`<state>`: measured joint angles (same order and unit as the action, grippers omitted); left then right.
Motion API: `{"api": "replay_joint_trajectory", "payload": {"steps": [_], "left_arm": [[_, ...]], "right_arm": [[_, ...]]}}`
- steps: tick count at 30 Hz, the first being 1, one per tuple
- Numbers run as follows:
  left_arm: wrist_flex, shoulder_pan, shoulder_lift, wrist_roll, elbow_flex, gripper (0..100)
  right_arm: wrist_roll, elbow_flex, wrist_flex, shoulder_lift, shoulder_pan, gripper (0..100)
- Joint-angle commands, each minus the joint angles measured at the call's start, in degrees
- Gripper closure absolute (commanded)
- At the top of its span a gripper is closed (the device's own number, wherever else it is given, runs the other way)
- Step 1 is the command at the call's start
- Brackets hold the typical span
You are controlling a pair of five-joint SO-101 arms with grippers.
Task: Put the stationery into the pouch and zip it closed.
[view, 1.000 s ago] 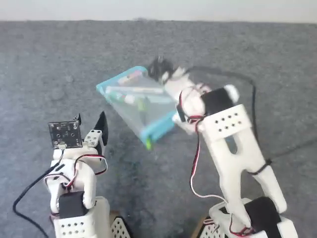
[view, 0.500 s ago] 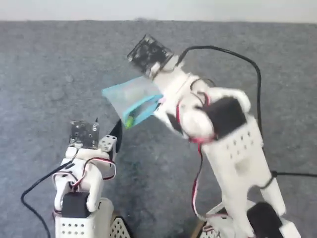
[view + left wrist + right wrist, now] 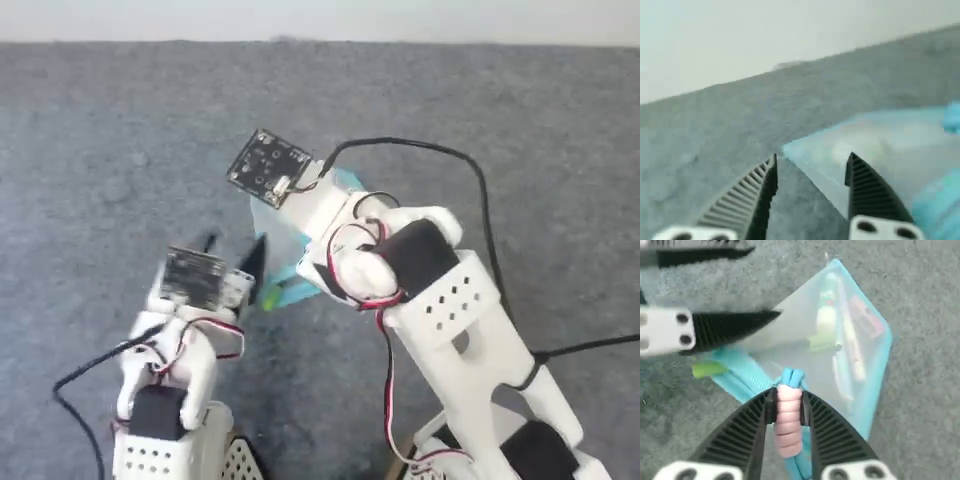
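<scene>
Swinging in, the right gripper [image 3: 788,390] has brought the pouch [image 3: 800,327] to the left gripper [image 3: 813,157], which is part open and empty at its corner. Right one pinches the pink zip pull [image 3: 788,425], pouch just ahead. Pens [image 3: 827,315] are inside; zipping looks unfinished

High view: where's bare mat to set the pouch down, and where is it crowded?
Bare grey mat lies far-left, beyond the left arm, and far-right, past the black cable. It is crowded at centre: the right gripper is shut on the pink pull tab of the pouch, and the open left gripper sits close by its corner.
</scene>
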<state>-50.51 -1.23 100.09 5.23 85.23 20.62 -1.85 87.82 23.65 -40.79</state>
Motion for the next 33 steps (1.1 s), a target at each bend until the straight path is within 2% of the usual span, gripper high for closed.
{"api": "replay_joint_trajectory", "payload": {"steps": [1,7,13,17,23,26,33], "left_arm": [[-0.7,12.7,0.9,-2.4,-5.1,79],[-1.8,13.8,0.9,-2.5,-5.7,79],[-12.7,5.0,0.7,-1.1,-14.7,77],[-13.3,3.3,0.7,-1.1,-15.8,71],[-14.5,-3.5,0.5,2.1,-15.3,71],[-15.5,-3.5,0.5,2.2,-15.3,71],[-14.9,-3.5,0.5,8.0,-11.3,73]], "right_arm": [[1.2,0.6,-1.4,2.9,3.1,99.1],[1.2,0.3,-2.5,2.9,3.9,99.1],[1.1,0.2,-2.1,2.2,4.0,99.1],[1.1,-0.4,-2.2,2.8,4.1,99.1],[1.1,-2.5,-3.4,2.9,3.9,99.1],[1.1,-2.5,-3.2,2.9,3.9,99.1],[1.2,-2.2,-2.9,2.9,4.0,99.1]]}}
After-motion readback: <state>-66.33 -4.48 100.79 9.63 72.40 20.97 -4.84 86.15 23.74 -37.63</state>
